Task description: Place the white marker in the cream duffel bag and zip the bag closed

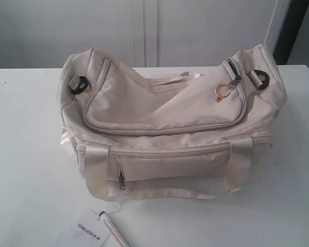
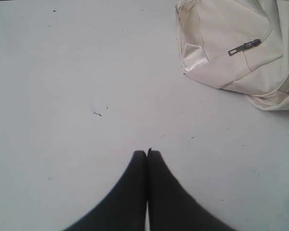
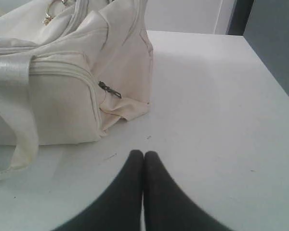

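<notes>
Task at outset. White marker [image 1: 113,232] lay on surface [image 1: 26,180] in front of cream duffel bag [image 1: 170,134], touching paper tag [image 1: 87,231], not yet picked up. Left pincer [image 2: 147,153] and right pincer [image 3: 143,154] were both pressed together, empty, beside bag's ends. Insertion and zipping were left to do.

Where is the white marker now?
Exterior view: the white marker lies at the bottom edge, left of centre, beside the paper tag, near the cream duffel bag.

The left gripper [image 2: 147,153] has its two dark fingers [image 2: 130,195] pressed together, tips touching, with nothing held between them. The right gripper [image 3: 143,153] matches it: both tapered fingers closed tip to tip, empty
</notes>
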Controlling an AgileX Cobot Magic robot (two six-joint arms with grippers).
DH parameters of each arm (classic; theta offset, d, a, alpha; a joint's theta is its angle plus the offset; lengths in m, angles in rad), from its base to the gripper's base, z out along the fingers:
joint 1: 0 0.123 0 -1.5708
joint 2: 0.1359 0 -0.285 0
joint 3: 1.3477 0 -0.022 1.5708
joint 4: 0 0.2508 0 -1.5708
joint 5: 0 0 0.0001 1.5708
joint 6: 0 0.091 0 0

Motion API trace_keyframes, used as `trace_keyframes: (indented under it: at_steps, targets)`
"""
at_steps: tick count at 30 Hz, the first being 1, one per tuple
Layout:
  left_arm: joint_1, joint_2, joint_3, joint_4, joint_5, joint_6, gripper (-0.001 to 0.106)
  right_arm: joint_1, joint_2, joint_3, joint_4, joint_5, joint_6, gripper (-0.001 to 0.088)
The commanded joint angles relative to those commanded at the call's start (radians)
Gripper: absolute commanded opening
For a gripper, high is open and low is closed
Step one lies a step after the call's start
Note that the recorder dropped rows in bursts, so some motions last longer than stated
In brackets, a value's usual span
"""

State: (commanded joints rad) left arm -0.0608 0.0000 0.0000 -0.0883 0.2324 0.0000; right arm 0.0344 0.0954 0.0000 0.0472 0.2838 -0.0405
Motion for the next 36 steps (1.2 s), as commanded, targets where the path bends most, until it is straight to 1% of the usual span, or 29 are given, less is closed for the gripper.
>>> trace_keyframes:
  at_steps: [8,10,15,17,18,20,26,36]
  targets:
    - [0.0,0.0,0.0,0.0,0.0,0.0,0.0,0.0,0.0,0.0,0.0,-0.005,0.0,0.0]
    - [0.0,0.0,0.0,0.0,0.0,0.0,0.0,0.0,0.0,0.0,0.0,-0.036,0.0,0.0]
    - [0.0,0.0,0.0,0.0,0.0,0.0,0.0,0.0,0.0,0.0,0.0,-0.176,0.0,0.0]
    - [0.0,0.0,0.0,0.0,0.0,0.0,0.0,0.0,0.0,0.0,0.0,-0.245,0.0,0.0]
    - [0.0,0.0,0.0,0.0,0.0,0.0,0.0,0.0,0.0,0.0,0.0,-0.307,0.0,0.0]
    - [0.0,0.0,0.0,0.0,0.0,0.0,0.0,0.0,0.0,0.0,0.0,-0.389,0.0,0.0]
    - [0.0,0.0,0.0,0.0,0.0,0.0,0.0,0.0,0.0,0.0,0.0,-0.564,0.0,0.0]
    - [0.0,0.0,0.0,0.0,0.0,0.0,0.0,0.0,0.0,0.0,0.0,-0.569,0.0,0.0]
